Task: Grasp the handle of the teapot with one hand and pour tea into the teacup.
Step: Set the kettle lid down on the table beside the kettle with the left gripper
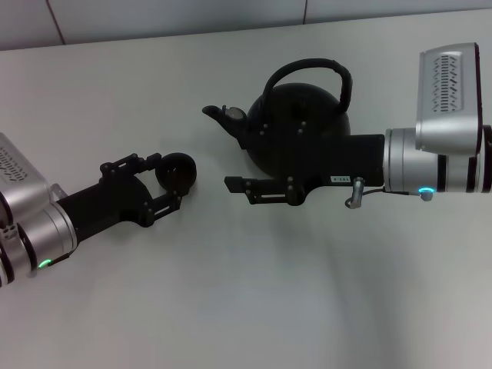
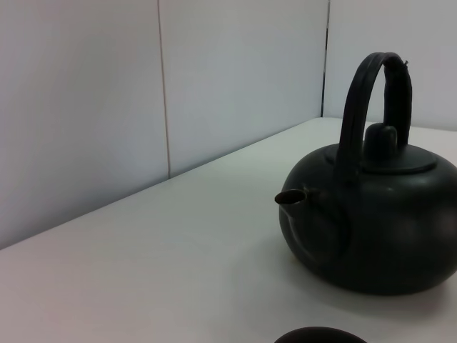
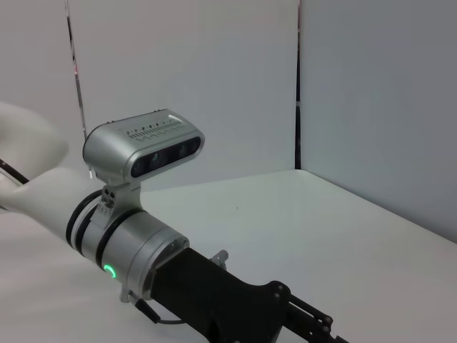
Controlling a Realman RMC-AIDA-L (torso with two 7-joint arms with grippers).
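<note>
Now your left gripper has its fingers spread wide around the tiny round black teacup. Your right gripper sits open, holding nothing, beside the big round black teapot.

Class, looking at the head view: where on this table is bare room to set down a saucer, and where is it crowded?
Free: the wide near strip of the table in front of both arms, and the far-left corner behind the teacup. Crowded: the middle, where the left gripper brackets the teacup and the right gripper lies before the teapot, leaving a narrow gap.
</note>
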